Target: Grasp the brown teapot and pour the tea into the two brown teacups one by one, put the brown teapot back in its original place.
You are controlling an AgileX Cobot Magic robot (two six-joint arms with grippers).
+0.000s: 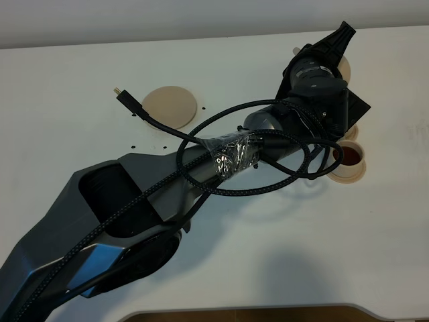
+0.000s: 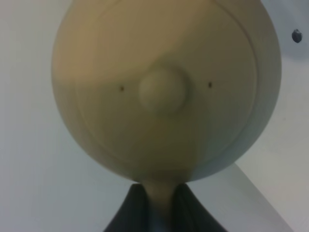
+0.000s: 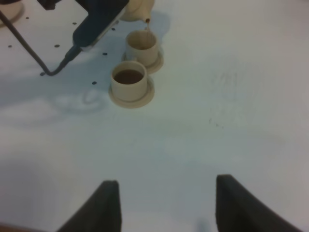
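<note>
My left gripper is shut on the loop handle of the brown teapot, whose knobbed lid fills the left wrist view. In the right wrist view the teapot is tipped over the farther of the two brown teacups, and a thin stream of tea falls from the spout into it. The nearer teacup holds dark tea. From above, the left arm hides the farther cup; the filled cup shows. The original place, a bare round saucer, lies far left. My right gripper is open and empty, well short of the cups.
Each cup stands on its own small saucer. A black cable with a gold plug loops off the left arm above the white table. Small dark holes dot the tabletop near the big saucer.
</note>
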